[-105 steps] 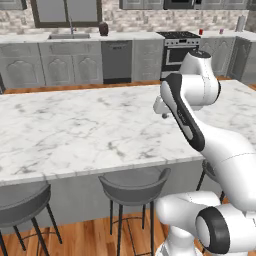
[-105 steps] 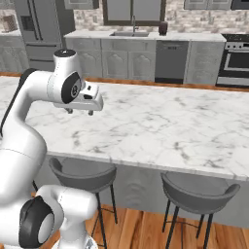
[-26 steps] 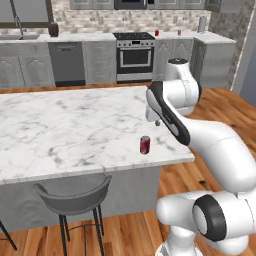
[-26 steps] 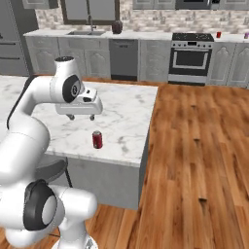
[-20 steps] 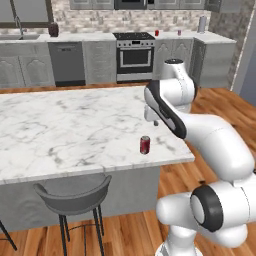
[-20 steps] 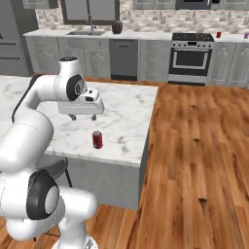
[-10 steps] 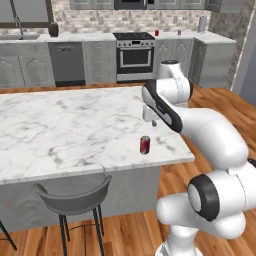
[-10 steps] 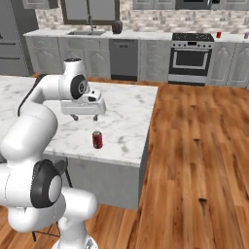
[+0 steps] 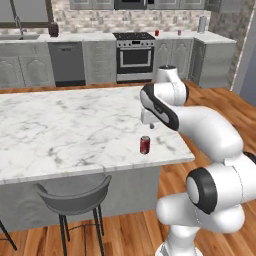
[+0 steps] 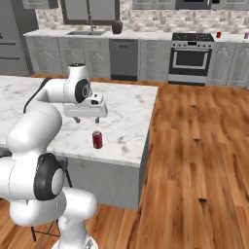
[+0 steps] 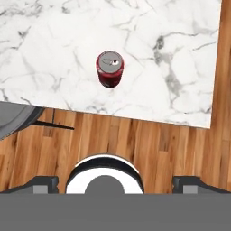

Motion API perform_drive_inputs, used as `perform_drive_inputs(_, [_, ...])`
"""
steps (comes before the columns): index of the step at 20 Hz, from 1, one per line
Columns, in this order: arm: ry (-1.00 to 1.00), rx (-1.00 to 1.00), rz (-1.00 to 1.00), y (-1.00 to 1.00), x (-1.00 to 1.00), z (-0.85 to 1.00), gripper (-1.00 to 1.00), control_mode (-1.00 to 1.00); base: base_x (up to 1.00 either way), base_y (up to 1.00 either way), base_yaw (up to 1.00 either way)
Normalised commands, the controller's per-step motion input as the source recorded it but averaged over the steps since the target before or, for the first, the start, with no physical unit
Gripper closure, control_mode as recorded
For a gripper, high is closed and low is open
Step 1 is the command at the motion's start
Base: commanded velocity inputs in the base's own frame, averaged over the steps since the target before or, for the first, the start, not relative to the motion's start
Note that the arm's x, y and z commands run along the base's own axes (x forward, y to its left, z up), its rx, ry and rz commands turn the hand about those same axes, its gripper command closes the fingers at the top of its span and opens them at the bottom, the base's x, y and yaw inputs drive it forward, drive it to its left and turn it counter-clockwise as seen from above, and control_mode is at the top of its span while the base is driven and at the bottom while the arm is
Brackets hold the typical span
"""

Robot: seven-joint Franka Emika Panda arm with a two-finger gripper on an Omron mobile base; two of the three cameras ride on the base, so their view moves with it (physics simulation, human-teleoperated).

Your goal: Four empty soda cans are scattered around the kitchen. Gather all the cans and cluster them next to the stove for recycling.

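A red soda can with a silver top stands upright on the marble island, close to its front right corner. It is also in the right base view. My gripper hangs open high above the counter, a little nearer me than the can and apart from it, with nothing between its fingers. Looking straight down in the hand view, the can sits above the widely spread fingertips. The stove stands against the far wall, across the wood floor. Two small things, one red and one purple-pink, stand on the counter right of it.
The island's marble top ends just right of the can, with wood floor beyond. A grey stool stands under its front edge. Grey cabinets, a dishwasher and a sink line the back wall.
The base has driven right along the island and stopped, bringing the can into view. In the last second the hand has drifted forward and lower over the counter, still open.
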Motion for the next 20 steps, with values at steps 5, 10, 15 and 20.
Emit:
perform_drive_inputs(5, [0.00,0.00,0.02,0.10,0.14,-0.17,-1.00,-1.00,0.00,0.00,0.00])
perform_drive_inputs(10, [0.00,0.00,0.02,0.06,0.02,-0.05,-1.00,-1.00,0.00,0.00,0.00])
perform_drive_inputs(15, [0.00,0.00,0.03,0.05,0.01,-0.07,-1.00,-1.00,0.00,0.00,0.00])
perform_drive_inputs(20, [0.00,0.00,0.02,0.04,0.18,-0.09,-1.00,-1.00,0.00,0.00,0.00])
